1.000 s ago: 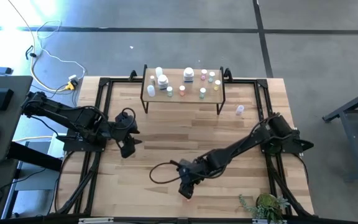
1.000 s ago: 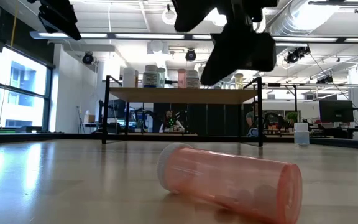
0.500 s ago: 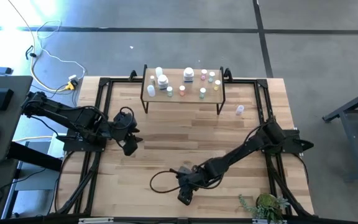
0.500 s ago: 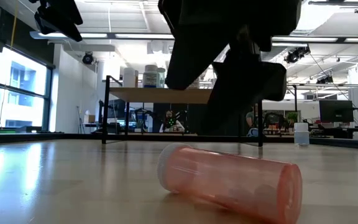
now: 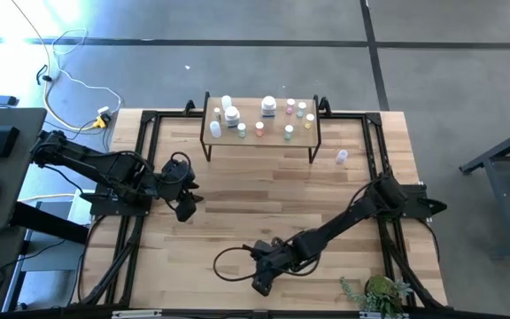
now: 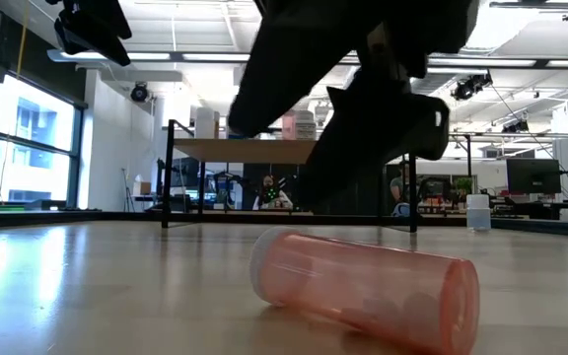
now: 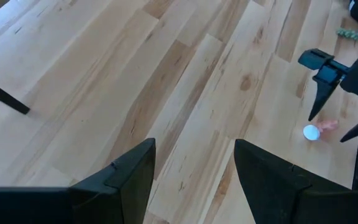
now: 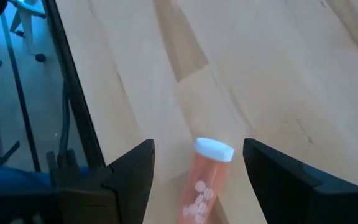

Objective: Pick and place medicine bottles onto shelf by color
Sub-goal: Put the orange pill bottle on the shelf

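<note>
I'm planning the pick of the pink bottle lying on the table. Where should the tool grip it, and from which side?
Grip the pink bottle across the middle of its round body, coming down from above. It lies on its side with its white cap at one end, so its long sides are free. The right tool is open above it, one finger on each side.

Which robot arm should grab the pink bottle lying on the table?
Probably the right. Its open right gripper hangs directly over the pink bottle, fingers on either side. The left gripper waits far across the table.
</note>
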Tool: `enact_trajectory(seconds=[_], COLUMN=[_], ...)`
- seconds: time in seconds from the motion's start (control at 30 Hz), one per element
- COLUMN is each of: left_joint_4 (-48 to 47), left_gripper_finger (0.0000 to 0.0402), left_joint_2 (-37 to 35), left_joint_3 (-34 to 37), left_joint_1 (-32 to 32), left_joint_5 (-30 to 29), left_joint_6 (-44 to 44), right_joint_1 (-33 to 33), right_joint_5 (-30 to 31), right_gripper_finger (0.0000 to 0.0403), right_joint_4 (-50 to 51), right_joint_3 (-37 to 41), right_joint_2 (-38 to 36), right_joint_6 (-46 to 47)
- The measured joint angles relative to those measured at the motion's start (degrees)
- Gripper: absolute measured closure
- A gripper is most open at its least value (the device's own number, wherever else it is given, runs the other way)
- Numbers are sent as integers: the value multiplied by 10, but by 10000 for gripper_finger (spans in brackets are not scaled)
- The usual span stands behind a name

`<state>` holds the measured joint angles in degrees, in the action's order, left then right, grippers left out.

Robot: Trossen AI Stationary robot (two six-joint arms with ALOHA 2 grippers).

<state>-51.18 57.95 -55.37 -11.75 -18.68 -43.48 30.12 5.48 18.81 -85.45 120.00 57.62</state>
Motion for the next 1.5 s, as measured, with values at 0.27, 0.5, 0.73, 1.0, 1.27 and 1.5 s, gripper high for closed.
enact_trajectory(seconds=[0.27, 0.5, 0.73, 1.0, 1.27, 1.5], left_joint_4=[0, 0, 0, 0, 0, 0], left_gripper_finger=[195, 195, 195, 195, 195, 195], left_joint_2=[0, 0, 0, 0, 0, 0], left_joint_3=[0, 0, 0, 0, 0, 0], left_joint_1=[0, 0, 0, 0, 0, 0], left_joint_5=[0, 0, -2, -3, -6, -6], left_joint_6=[1, 6, 6, 6, 6, 18], right_joint_1=[6, 11, 11, 3, -8, -15], right_joint_5=[1, 7, 8, -5, -35, -72], right_gripper_finger=[167, 167, 167, 214, 272, 294], right_joint_4=[-4, 5, 41, 52, 76, 80], right_joint_3=[0, -1, -3, -2, -2, -1], right_joint_2=[25, 39, 40, 40, 40, 40], right_joint_6=[-7, 8, 47, 81, 127, 157])
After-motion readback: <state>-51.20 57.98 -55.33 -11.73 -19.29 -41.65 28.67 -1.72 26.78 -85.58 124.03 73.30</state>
